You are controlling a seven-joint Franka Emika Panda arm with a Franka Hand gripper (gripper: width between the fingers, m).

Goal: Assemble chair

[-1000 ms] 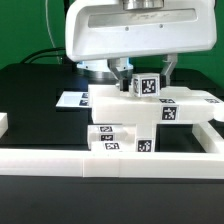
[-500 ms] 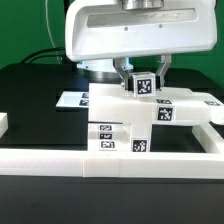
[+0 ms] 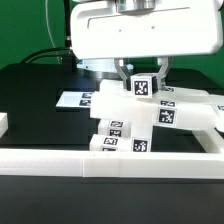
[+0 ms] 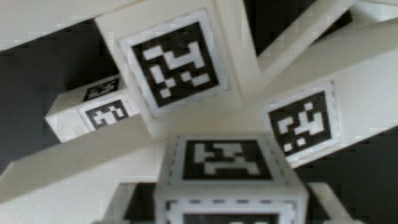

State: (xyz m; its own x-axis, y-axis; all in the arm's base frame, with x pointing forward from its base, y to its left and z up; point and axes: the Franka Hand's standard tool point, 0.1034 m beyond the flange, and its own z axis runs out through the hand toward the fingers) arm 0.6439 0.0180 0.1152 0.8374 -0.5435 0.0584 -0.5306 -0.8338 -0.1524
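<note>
The chair is a cluster of joined white blocky parts with black-and-white tags, standing turned just behind the front border rail. My gripper comes down from above and is shut on a small tagged block at the top of the cluster. In the wrist view the same block sits between my two fingers, with the gripper closed on its sides. Beyond it are a tagged panel and crossing white bars. The cluster's underside is hidden.
A long plain white border rail runs along the front and turns back at the exterior view's right. The marker board lies flat on the black table behind the chair parts. A green wall stands behind.
The gripper has closed on the block. The chair cluster has turned, and its cross bar now slants.
</note>
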